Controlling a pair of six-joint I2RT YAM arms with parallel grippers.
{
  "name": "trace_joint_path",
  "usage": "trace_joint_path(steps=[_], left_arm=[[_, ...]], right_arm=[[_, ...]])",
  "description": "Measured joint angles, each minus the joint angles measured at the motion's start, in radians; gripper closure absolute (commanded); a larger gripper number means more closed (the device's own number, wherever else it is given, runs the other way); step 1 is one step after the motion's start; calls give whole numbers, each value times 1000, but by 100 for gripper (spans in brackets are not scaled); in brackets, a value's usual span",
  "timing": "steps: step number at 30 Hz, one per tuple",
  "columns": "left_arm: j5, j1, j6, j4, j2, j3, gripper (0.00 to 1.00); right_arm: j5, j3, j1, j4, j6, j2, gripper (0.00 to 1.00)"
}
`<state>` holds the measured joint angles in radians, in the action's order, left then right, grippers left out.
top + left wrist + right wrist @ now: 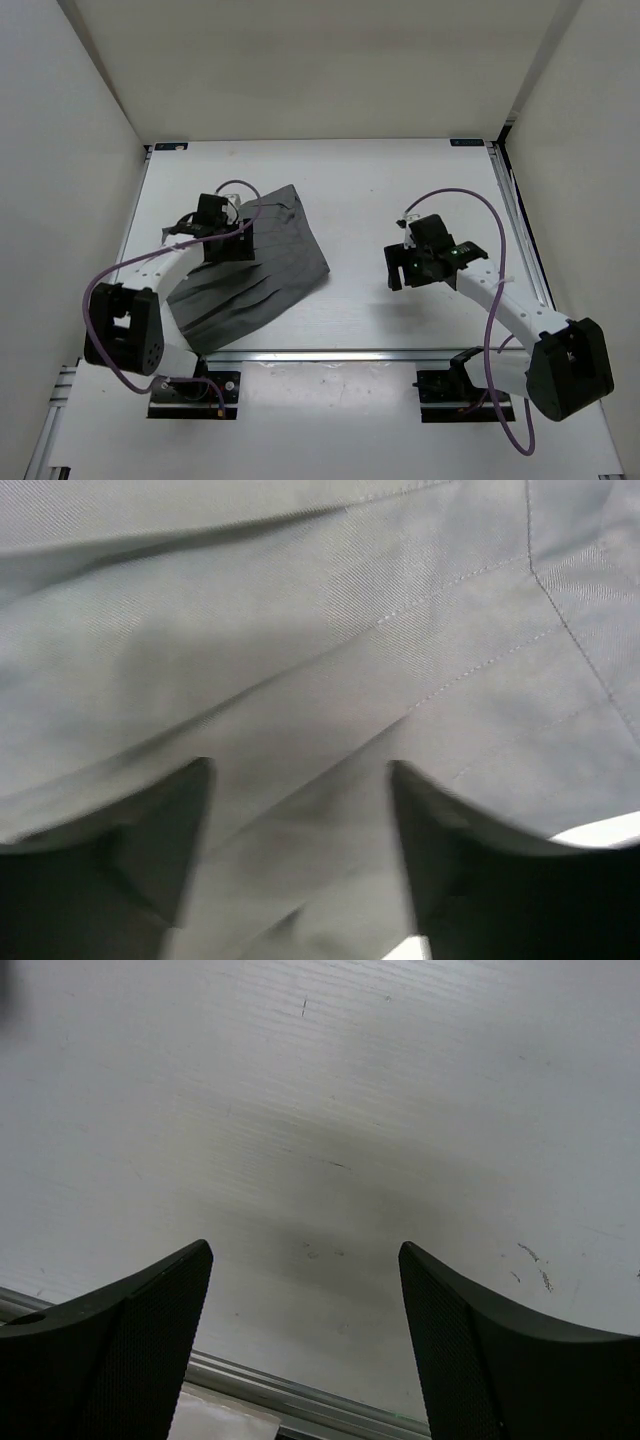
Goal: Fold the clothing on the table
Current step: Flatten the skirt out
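Observation:
The clothing is a dark grey pleated skirt, spread fan-like on the left half of the white table. Its narrow end points to the right and its wide hem to the left. My left gripper hangs low over the skirt's upper left part. In the left wrist view the clothing fills the frame, and the left gripper stands open, with fabric under the gap and nothing pinched. My right gripper is open over bare table to the right of the skirt. In the right wrist view the right gripper holds nothing.
A silver rail runs along the table's near edge just below the right gripper. Another rail borders the right side. White walls enclose the table at the back and sides. A sliver of white table shows beside the skirt.

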<state>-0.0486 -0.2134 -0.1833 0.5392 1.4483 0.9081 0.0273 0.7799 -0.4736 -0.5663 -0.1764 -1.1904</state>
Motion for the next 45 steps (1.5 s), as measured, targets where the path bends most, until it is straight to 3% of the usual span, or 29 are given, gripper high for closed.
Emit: trace_joint_path(steps=[1, 3, 4, 8, 10, 12, 14, 15, 18, 31, 45], left_arm=[[1, 7, -10, -13, -21, -11, 2], [-8, 0, -17, -44, -85, -47, 2], [-23, -8, -20, -58, -119, -61, 10], [-55, -46, -50, -131, -176, -35, 61], [-9, -82, -50, -150, -125, 43, 63], [66, -132, -39, -176, -46, 135, 47], [130, -186, -20, -204, 45, 227, 37], [163, -210, -11, -209, 93, 272, 27], [231, -262, 19, -229, 213, 359, 19], [554, -374, 231, -312, 462, 455, 20], [631, -405, 283, -311, 689, 674, 26]], right_arm=[[-2, 1, 0, 0, 0, 0, 20], [-4, 6, -4, 0, 0, -3, 19], [-5, 12, -7, 0, -1, -8, 20], [-5, 38, -28, 1, -7, -31, 20], [-5, 45, -45, 2, -15, -34, 19], [-6, 47, -64, 4, -25, -34, 20], [-8, 48, -82, 7, -31, -34, 20], [-8, 48, -90, 7, -34, -33, 20], [-9, 48, -99, 6, -44, -29, 20], [-69, -18, -52, -14, -86, 111, 21], [-100, -43, -23, -28, -103, 137, 21]])
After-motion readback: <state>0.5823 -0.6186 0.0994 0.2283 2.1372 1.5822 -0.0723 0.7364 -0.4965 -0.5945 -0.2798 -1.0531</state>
